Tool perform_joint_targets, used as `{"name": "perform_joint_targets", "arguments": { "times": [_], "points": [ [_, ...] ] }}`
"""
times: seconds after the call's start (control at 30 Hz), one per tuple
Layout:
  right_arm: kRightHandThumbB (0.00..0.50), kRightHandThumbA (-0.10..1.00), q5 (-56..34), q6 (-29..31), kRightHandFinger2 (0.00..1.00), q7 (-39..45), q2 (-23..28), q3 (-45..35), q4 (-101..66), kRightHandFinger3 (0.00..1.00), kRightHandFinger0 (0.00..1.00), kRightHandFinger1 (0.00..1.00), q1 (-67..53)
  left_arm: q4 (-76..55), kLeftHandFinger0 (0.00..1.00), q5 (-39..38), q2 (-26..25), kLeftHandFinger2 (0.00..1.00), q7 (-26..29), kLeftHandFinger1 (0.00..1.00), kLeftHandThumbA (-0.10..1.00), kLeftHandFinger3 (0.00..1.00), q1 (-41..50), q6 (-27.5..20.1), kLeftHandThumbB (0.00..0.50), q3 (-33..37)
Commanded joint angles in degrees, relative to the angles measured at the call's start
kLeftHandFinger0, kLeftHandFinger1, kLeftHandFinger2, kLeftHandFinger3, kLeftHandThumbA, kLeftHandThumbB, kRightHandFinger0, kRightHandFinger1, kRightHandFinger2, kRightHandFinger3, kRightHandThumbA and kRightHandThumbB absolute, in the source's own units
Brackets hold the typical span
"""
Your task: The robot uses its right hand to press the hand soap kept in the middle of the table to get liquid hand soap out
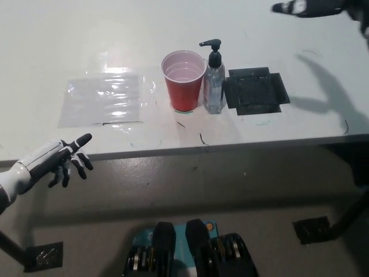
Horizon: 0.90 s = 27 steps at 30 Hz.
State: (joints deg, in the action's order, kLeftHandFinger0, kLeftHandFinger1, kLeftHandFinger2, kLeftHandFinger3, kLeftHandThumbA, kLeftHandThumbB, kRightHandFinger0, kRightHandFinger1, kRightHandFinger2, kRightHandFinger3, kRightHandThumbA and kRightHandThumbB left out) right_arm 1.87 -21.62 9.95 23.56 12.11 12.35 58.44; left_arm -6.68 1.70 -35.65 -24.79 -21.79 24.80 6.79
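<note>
Mid-desk [300,124], slightly right of centre: the soap bottle [214,86], upright, clear body with a black pump head [210,44] on top, spout pointing to picture left. It stands touching or just beside a red cup [184,81] on its left; a black mat [255,91] lies just beside it on the other side. A clear plastic sheet [102,99] lies flat further left, well apart.

Right hand [308,7] is high at the top right corner, over the far desk, well apart from the bottle. Only part of it shows; can't tell its finger state. It holds nothing visible. Left hand [57,161] rests off the desk's near edge at lower left, fingers spread, empty.

Handling, my read:
- Bottle looks light, narrow base, tall. Tips easily if pushed sideways.
- Plastic body is smooth, probably slippery. No need to grip it.
- Contact point is the flat top of the pump head, not the spout.
- Press straight down along the bottle's axis. Any sideways load likely knocks it into the cup, which looks light too.
- Pump needs a firm stroke against its spring; the desk takes the load.
- Spout faces the cup side, so soap likely lands near or in the cup.
</note>
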Motion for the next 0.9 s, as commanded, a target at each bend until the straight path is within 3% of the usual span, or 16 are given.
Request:
{"name": "perform_joint_targets", "arguments": {
  "times": [0.0, 0.23, 0.47, 0.57, 0.6, 0.63, 0.73, 0.87],
  "points": [
    [0.310, 1.00, 5.5, 5.2, 0.99, 0.8, -1.4, 2.6, 0.7, 1.00, 1.00, 0.99, 5.5, -1.2, 0.09, 0.6, -1.5, 0.38, -0.9, 0.19, 1.00, 0.67, -0.8, 0.4, 0.178, -0.4],
    [0.481, 1.00, 10.5, 7.2, 1.00, 1.2, -3.7, 7.9, 3.7, 1.00, 1.00, 1.00, 7.1, -1.4, 0.08, 1.1, -1.6, 0.38, -1.3, 0.19, 1.00, 0.66, -0.7, 0.1, 0.178, -0.2],
    [0.402, 1.00, 14.3, 8.4, 1.00, 1.7, -6.0, 11.5, 5.8, 1.00, 1.00, 1.00, 7.7, -1.5, 0.10, 1.7, -1.9, 0.36, -2.1, 0.18, 1.00, 0.65, -1.2, 0.4, 0.183, 0.0],
    [0.392, 1.00, 15.7, 10.3, 1.00, 2.0, -6.4, 12.8, 7.3, 1.00, 1.00, 1.00, 7.8, -1.1, 0.09, 1.7, -1.9, 0.36, -2.3, 0.18, 1.00, 0.66, -1.2, -0.2, 0.191, 0.0],
    [0.478, 1.00, 16.9, 11.0, 1.00, 2.3, -6.6, 14.1, 8.2, 1.00, 1.00, 1.00, 7.8, -1.2, 0.08, 1.4, -1.8, 0.37, -2.3, 0.18, 1.00, 0.66, -1.1, 0.1, 0.184, -0.2],
    [0.499, 1.00, 17.7, 11.8, 1.00, 2.4, -6.7, 14.8, 8.7, 1.00, 1.00, 1.00, 7.7, -1.1, 0.08, 1.8, -1.9, 0.37, -2.4, 0.19, 1.00, 0.66, -1.1, -0.8, 0.174, -0.1],
    [0.479, 1.00, 20.3, 14.9, 1.00, 1.7, -6.8, 17.0, 10.5, 1.00, 1.00, 1.00, 7.1, -1.2, 0.09, 1.5, -1.8, 0.37, -2.5, 0.18, 1.00, 0.65, -1.1, -0.7, 0.161, -0.3],
    [0.478, 1.00, 21.4, 13.4, 1.00, 2.4, -6.8, 17.9, 11.0, 1.00, 1.00, 1.00, 5.8, -1.3, 0.09, 1.6, -2.0, 0.38, -3.0, 0.19, 1.00, 0.65, -1.4, -0.1, 0.162, -0.1]
  ]
}}
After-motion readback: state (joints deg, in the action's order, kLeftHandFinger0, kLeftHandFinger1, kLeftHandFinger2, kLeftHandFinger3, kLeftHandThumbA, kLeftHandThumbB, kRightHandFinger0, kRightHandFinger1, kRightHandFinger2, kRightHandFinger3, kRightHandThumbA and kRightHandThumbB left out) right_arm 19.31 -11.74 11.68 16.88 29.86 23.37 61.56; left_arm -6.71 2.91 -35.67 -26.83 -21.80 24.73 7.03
